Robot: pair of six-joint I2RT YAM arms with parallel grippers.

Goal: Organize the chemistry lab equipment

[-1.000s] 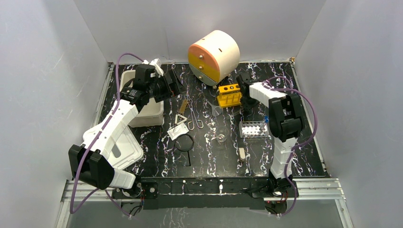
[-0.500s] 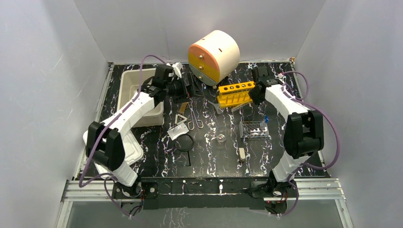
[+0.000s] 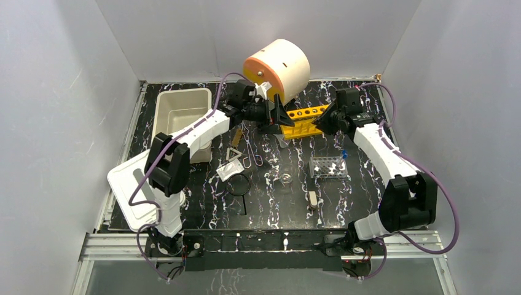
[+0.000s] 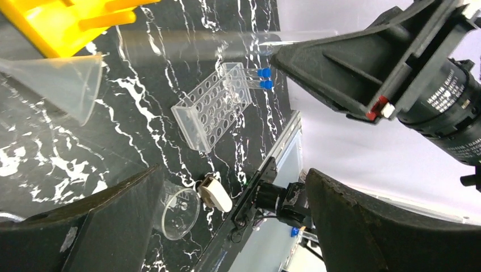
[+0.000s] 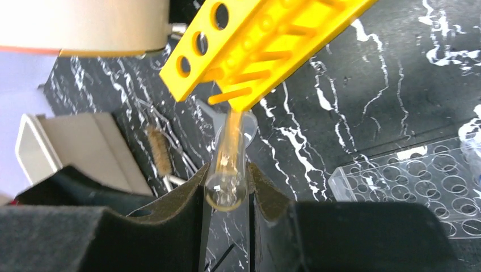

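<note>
My right gripper (image 5: pixel 227 190) is shut on a clear glass test tube (image 5: pixel 231 148) whose far end is free in the air, out of a tilted yellow rack (image 5: pixel 255 45). From above, the right gripper (image 3: pixel 322 121) is at the right end of that yellow rack (image 3: pixel 301 120). My left gripper (image 3: pixel 279 115) stands wide open and holds nothing at the rack's left end. Between its fingers the left wrist view shows the beaker (image 4: pixel 178 209) and a clear tube rack (image 4: pixel 212 107). On the table lie the funnel (image 3: pixel 281 140), brown-bristled brush (image 3: pixel 236 136), metal triangle (image 3: pixel 234 152), tongs (image 3: pixel 252 158), white pad (image 3: pixel 228 170) and black ring (image 3: pixel 238 184).
The cream-and-orange drawer unit (image 3: pixel 276 70) stands right behind the yellow rack. A white tub (image 3: pixel 181 120) is at the back left, with its lid (image 3: pixel 138 184) in front of it. A small white piece (image 3: pixel 313 199) lies near the front.
My left arm has swung right from the tub to the yellow rack's left end. The right arm has risen, and the rack has tilted and shifted.
</note>
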